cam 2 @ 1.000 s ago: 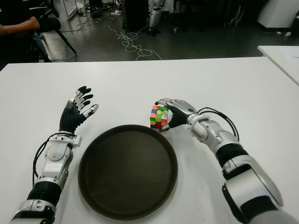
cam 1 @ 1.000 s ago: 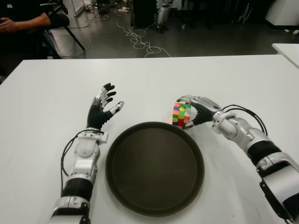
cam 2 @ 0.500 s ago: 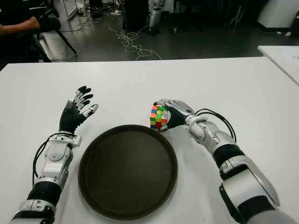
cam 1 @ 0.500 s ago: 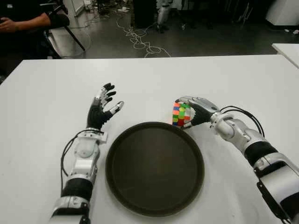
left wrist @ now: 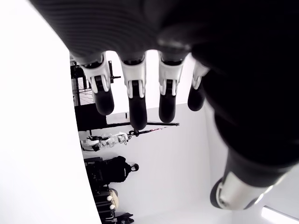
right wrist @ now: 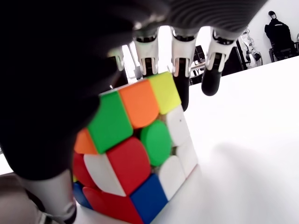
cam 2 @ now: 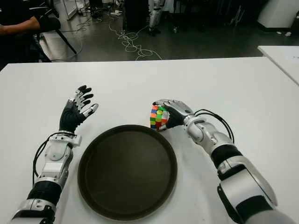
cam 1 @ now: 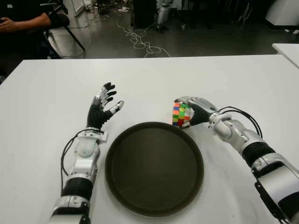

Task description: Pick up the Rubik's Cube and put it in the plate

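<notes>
At plate [cam 1: 154, 205] far rim, right robot hand [cam 1: 195, 111] reaches around Rubik's Cube [cam 1: 181, 114]; left robot hand [cam 1: 103, 109] spread.

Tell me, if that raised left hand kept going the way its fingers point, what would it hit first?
Probably nothing nearby: the open left hand points away over the bare white table, toward its far edge. Depth is hard to judge.

Left hand [cam 1: 103, 108]: black-and-silver, raised upright with palm turned inward, 4 fingers and thumb spread, holding nothing.
Left arm: silver forearm stretched forward along the robot's left side.
Right hand [cam 1: 195, 111]: black-and-silver, fingers curled over the top of the multicoloured Rubik's Cube [cam 1: 180, 114], thumb below, not yet gripping it.
Right arm: silver forearm angled inward, black cables looped at the wrist.
</notes>
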Tool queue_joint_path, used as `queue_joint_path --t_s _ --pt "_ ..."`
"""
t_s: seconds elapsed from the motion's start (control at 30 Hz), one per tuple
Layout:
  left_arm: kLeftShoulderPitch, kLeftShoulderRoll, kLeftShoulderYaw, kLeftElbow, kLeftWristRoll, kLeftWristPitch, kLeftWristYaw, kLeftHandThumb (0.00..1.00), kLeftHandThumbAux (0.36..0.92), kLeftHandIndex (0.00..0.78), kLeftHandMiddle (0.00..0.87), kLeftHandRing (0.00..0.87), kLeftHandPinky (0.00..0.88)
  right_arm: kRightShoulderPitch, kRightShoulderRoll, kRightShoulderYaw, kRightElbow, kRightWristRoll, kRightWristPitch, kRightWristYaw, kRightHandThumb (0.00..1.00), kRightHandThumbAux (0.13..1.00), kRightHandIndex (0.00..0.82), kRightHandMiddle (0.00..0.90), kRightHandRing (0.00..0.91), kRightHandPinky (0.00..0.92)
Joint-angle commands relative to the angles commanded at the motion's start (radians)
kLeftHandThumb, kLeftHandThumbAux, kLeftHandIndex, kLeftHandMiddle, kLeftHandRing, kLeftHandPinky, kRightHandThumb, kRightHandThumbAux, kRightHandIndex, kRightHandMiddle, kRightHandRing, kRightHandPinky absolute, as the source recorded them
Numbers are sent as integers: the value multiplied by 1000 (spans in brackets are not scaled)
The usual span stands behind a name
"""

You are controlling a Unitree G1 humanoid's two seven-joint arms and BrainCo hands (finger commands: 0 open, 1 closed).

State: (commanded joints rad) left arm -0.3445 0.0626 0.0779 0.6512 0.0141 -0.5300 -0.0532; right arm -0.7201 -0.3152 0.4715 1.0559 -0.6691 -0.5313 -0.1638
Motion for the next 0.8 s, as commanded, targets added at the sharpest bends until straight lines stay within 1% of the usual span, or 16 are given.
queue_joint_path --t_s 0.1,0.17,0.53,0.8 --pt "0 0 0 0 -3 1 -3 32 733 88 158 146 130 0 1 2 6 -3 -11 -23 0 776 219 249 261 274" --pt "1 -1 0 0 -5 1 -5 35 733 87 157 146 130 -1 1 4 9 -6 -14 -32 0 781 221 254 267 281" --pt "2 -4 4 -3 -8 4 -9 41 737 82 153 142 131 -6 2 9 24 -7 -22 -47 0 787 189 224 238 246" --pt "4 -5 2 -10 -3 0 -3 39 732 86 158 139 118 -8 4 10 29 -7 -20 -48 0 783 188 224 249 273"
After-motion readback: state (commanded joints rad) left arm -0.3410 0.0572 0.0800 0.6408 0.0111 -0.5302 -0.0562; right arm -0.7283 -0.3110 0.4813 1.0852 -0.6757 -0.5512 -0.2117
